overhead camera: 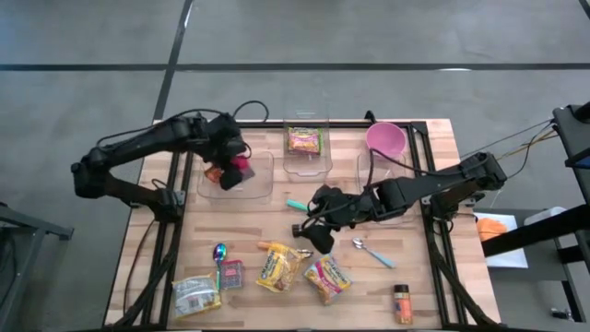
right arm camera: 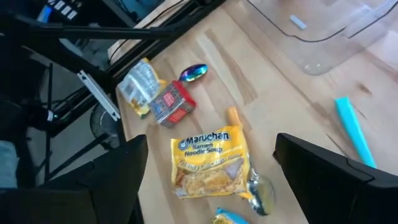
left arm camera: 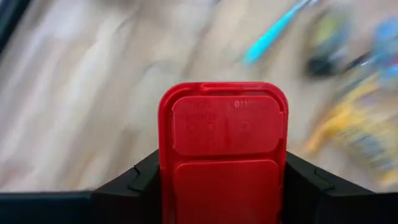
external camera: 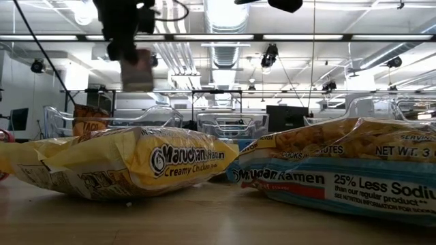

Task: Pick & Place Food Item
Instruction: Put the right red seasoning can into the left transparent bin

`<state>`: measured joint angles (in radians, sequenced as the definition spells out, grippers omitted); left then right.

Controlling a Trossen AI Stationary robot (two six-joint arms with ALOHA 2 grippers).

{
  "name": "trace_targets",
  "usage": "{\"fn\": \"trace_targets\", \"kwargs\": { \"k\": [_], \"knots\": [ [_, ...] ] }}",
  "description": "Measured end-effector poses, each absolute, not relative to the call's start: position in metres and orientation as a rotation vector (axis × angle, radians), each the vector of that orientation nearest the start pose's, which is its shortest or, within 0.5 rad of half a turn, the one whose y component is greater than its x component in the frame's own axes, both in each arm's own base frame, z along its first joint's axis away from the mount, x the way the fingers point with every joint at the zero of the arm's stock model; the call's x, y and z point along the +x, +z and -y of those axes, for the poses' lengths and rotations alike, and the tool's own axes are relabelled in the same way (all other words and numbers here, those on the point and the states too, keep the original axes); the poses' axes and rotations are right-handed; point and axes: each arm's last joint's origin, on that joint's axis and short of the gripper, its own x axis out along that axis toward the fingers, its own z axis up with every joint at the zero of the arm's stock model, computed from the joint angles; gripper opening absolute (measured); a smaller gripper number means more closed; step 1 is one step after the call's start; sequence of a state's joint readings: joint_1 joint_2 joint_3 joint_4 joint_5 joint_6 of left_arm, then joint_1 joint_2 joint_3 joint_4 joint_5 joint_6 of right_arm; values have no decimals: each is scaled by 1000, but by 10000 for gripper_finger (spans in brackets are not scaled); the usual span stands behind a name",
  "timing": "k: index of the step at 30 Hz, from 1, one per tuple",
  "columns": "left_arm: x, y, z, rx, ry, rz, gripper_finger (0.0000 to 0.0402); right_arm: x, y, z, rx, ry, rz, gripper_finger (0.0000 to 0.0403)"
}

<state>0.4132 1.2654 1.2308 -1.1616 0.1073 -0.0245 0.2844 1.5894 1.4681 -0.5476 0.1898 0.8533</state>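
My left gripper (overhead camera: pixel 237 171) is shut on a small container with a red flip lid (left arm camera: pixel 224 134). It holds it over the left clear bin (overhead camera: pixel 258 189) at the table's far left. The low view shows the container (external camera: pixel 138 71) hanging high above the table. My right gripper (overhead camera: pixel 318 232) hovers open over the middle of the table, just far of the ramen packets. In the right wrist view a yellow ramen packet (right arm camera: pixel 208 158) lies flat on the wood below its spread fingers (right arm camera: pixel 121 171). A second ramen packet (overhead camera: pixel 327 278) lies beside the first (overhead camera: pixel 279 267). My left gripper pinches the container between its two fingers (left arm camera: pixel 140 180), one on each of two opposite sides just below the red lid (left arm camera: pixel 171 186). The fingers come from above, pointing steeply down. The container is lifted clear, over the left bin.
A middle clear bin (overhead camera: pixel 307 161) holds a ramen packet, and a third bin (overhead camera: pixel 364 180) stands by a pink cup (overhead camera: pixel 385 138). A teal utensil (overhead camera: pixel 296 205) lies mid-table, and two spoons (overhead camera: pixel 372 251) (overhead camera: pixel 219 251), a red packet (overhead camera: pixel 230 274), a silver bag (overhead camera: pixel 195 295) and a spice jar (overhead camera: pixel 403 304) lie near the front.
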Motion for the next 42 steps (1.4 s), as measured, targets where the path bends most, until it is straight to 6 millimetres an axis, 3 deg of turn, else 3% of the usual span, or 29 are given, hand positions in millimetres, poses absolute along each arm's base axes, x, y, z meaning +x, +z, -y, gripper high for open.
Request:
{"fn": "trace_targets", "kwargs": {
  "k": [5,10,24,31,42],
  "knots": [
    [198,309,-89,-285,341,-1248,211,338,337,-95,665,-188,-646,350],
    [193,285,-87,-313,336,-1310,211,337,337,-99,664,-180,-648,350],
    [153,250,-65,-403,374,-1298,211,334,337,-107,666,-181,-645,350],
    [152,228,-65,-406,378,-1303,211,334,337,-107,665,-193,-637,350],
    [153,227,-65,-411,374,-1321,211,334,337,-107,689,-208,-629,350]
  ]
}}
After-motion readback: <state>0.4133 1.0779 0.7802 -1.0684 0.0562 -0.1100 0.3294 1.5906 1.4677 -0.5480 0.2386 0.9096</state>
